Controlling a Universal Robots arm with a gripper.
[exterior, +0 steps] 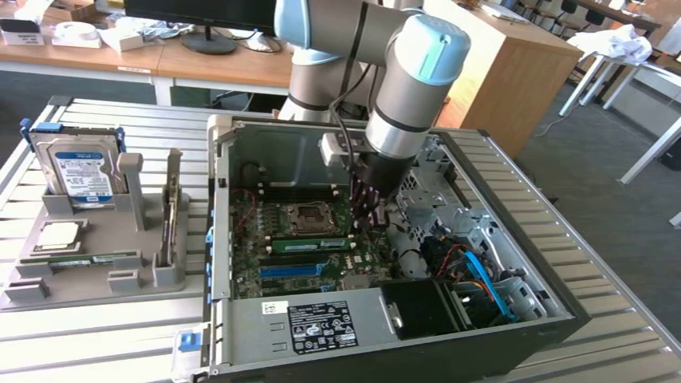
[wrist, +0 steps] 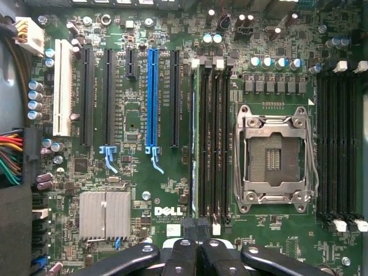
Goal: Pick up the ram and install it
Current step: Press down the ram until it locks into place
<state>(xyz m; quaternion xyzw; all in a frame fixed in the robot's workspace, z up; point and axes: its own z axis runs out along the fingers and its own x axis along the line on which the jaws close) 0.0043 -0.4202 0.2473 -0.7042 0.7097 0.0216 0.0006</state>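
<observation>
Gripper (wrist: 196, 230) closed, above ram (wrist: 194, 155); motherboard (wrist: 132, 144) below

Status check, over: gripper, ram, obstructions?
Gripper shut, low over motherboard. Ram in slot beside empty CPU socket. No obstruction seen.

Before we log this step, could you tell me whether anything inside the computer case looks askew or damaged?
Nothing looks damaged. The long green ram stick sits level in its slot beside the square metal processor socket, which stands empty. The shut black pincer hangs above the green motherboard.
</observation>
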